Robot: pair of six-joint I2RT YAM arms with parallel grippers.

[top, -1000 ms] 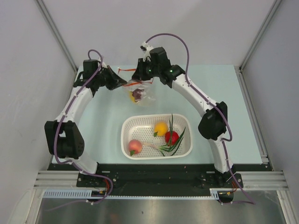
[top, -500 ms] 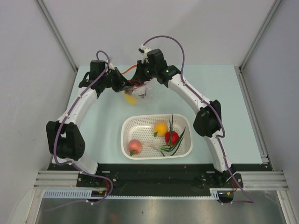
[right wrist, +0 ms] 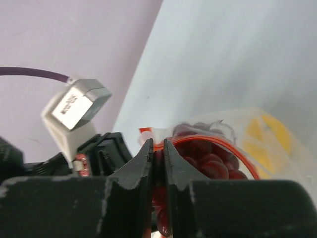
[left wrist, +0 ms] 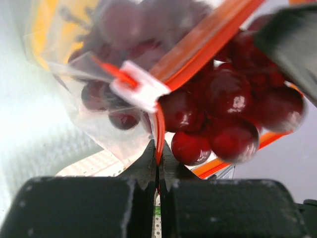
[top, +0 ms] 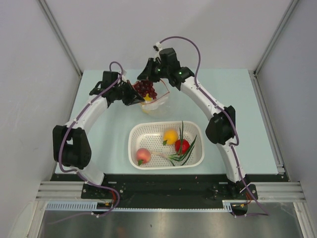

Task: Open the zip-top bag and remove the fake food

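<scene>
The clear zip-top bag [top: 157, 101] hangs between both grippers above the far middle of the table, its red-orange zip mouth pulled open. Dark red grapes [top: 144, 89] bulge at the mouth and a yellow piece [top: 147, 97] lies below them in the bag. My left gripper [top: 134, 95] is shut on the bag's zip edge [left wrist: 158, 134]; the grapes [left wrist: 218, 114] fill its view. My right gripper [top: 148, 78] is shut on the opposite zip edge [right wrist: 157, 154], with grapes [right wrist: 208, 158] and the yellow piece [right wrist: 270, 131] seen inside. An orange fruit [top: 170, 136], red fruit [top: 182, 146], pink peach [top: 143, 155] and green onion stalks [top: 182, 151] lie in the basket.
The white perforated basket [top: 135, 140] stands in the middle of the table, just in front of the bag. Grey walls close in the left, right and back sides. The arms' bases sit at the near edge.
Both grippers have tilted the bag; its mouth now gapes wider and the grapes have slid up to the opening. The left arm has moved right, toward the right gripper.
</scene>
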